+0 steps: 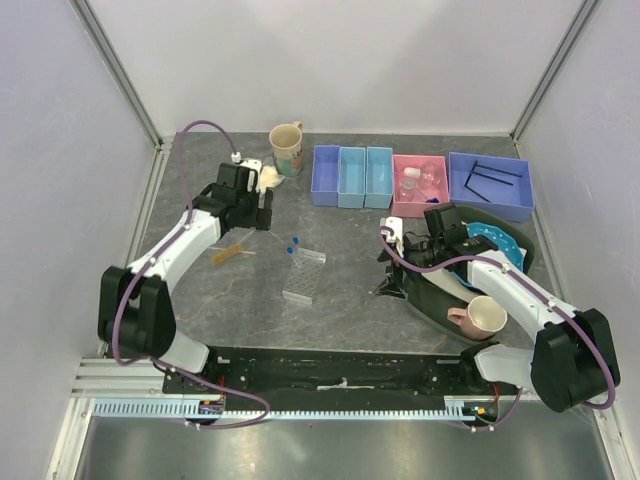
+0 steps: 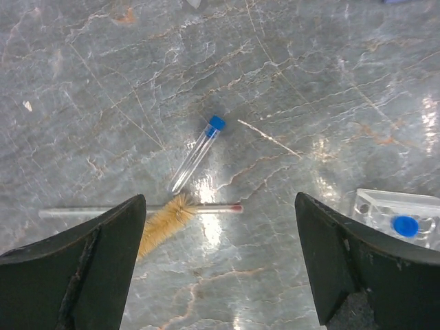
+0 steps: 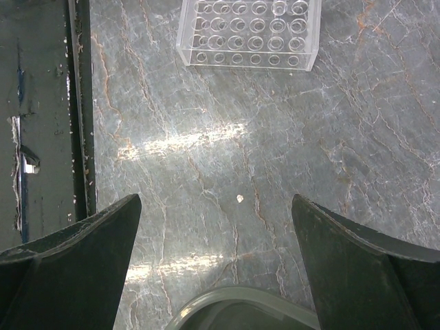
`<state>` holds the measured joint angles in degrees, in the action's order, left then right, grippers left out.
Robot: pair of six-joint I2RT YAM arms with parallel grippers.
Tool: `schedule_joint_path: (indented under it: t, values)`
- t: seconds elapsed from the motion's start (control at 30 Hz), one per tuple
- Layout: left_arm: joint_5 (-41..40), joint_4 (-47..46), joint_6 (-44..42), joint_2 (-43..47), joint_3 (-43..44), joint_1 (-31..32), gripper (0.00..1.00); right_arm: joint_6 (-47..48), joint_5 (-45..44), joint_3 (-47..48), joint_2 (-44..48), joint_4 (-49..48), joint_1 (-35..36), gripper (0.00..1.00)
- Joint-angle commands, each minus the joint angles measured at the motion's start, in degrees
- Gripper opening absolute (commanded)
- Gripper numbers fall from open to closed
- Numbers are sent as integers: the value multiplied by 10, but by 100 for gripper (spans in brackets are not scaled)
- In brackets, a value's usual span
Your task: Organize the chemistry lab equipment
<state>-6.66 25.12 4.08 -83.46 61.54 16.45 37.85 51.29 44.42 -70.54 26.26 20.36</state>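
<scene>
Left jaws stand wide with nothing between them, hovering over the grey surface [image 2: 309, 69]. The likely target is the loose blue-capped tube [image 2: 196, 154], lying flat ahead of the jaws, roughly centred in the gap. It sits diagonal, cap toward the far right.

Nearer than the tube, a test-tube brush [image 2: 167, 220] and a thin red-tipped rod [image 2: 103, 212] lie crosswise just off the left jaw tip. Reach forward past them before you drop, or you pinch bristles too.

Twist the wrist so the jaws close across the tube's width, not along it. Grip near the cap end, which probably makes standing it up easier. It is round and slick, so it may roll; come down straight and close slowly.

The clear plastic tube rack [image 2: 395, 206] sits right by the right-hand jaw with two capped tubes [image 2: 405, 225] in it. Don't clip it on the turn.

Right jaws are also wide and empty, rack ahead of them. Keep that arm parked.
</scene>
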Motion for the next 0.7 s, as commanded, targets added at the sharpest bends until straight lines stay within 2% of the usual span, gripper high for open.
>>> schedule_joint_path:
  t: [0.0, 0.13, 0.23, 0.37, 0.67]
  values:
    - [-5, 60, -89, -78, 76, -3, 90, 14, 7, 22, 15, -3, 0, 98]
    - [-12, 113, -129, -150, 131, -3, 77, 15, 7, 21, 15, -4, 1, 98]
    - [-32, 129, -144, -190, 150, -2, 74, 15, 7, 22, 14, -3, 0, 98]
    - [-10, 128, -142, -225, 154, -3, 72, 16, 5, 22, 11, -3, 0, 98]
    - [7, 109, -145, -257, 154, -15, 64, 16, 4, 22, -3, -4, 0, 98]
